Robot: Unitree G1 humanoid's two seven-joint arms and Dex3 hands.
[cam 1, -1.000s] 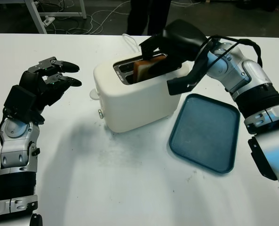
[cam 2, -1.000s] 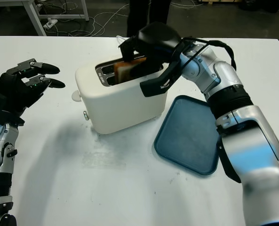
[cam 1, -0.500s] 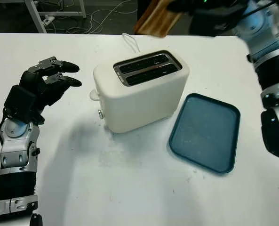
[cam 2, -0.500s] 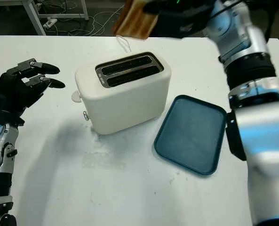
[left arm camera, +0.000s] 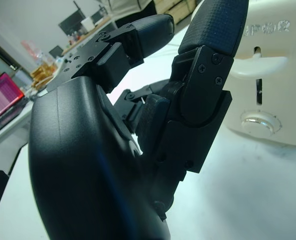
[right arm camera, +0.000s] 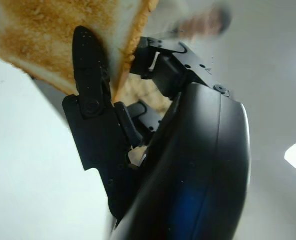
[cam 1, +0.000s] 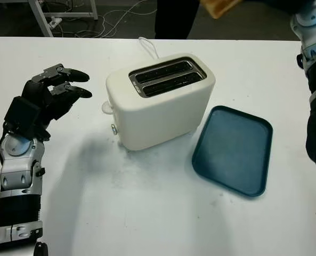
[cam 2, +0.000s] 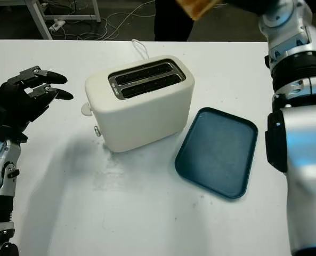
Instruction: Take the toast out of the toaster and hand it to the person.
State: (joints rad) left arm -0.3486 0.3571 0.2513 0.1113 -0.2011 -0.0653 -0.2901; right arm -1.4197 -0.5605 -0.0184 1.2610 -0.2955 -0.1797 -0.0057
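Observation:
The browned slice of toast (cam 1: 220, 6) is high above the table's far edge, over the spot where a person (cam 1: 173, 16) in dark trousers stands. My right hand (right arm camera: 119, 62) is shut on the toast (right arm camera: 63, 40), one black finger (right arm camera: 90, 90) pressed flat on its face. The right arm (cam 1: 313, 37) reaches up along the right side. The cream toaster (cam 1: 160, 104) stands mid-table with both slots (cam 1: 167, 77) empty. My left hand (cam 1: 47, 95) is open, hovering at the left of the table, apart from the toaster.
A dark blue tray (cam 1: 233, 149) lies flat just right of the toaster. The toaster's white cord (cam 1: 147, 45) runs toward the far edge. A table leg and cables (cam 1: 56, 18) are on the floor behind.
My right hand pulled the toast out of the toaster slot, lifted it and carried it up and right toward the person. The left hand stayed still.

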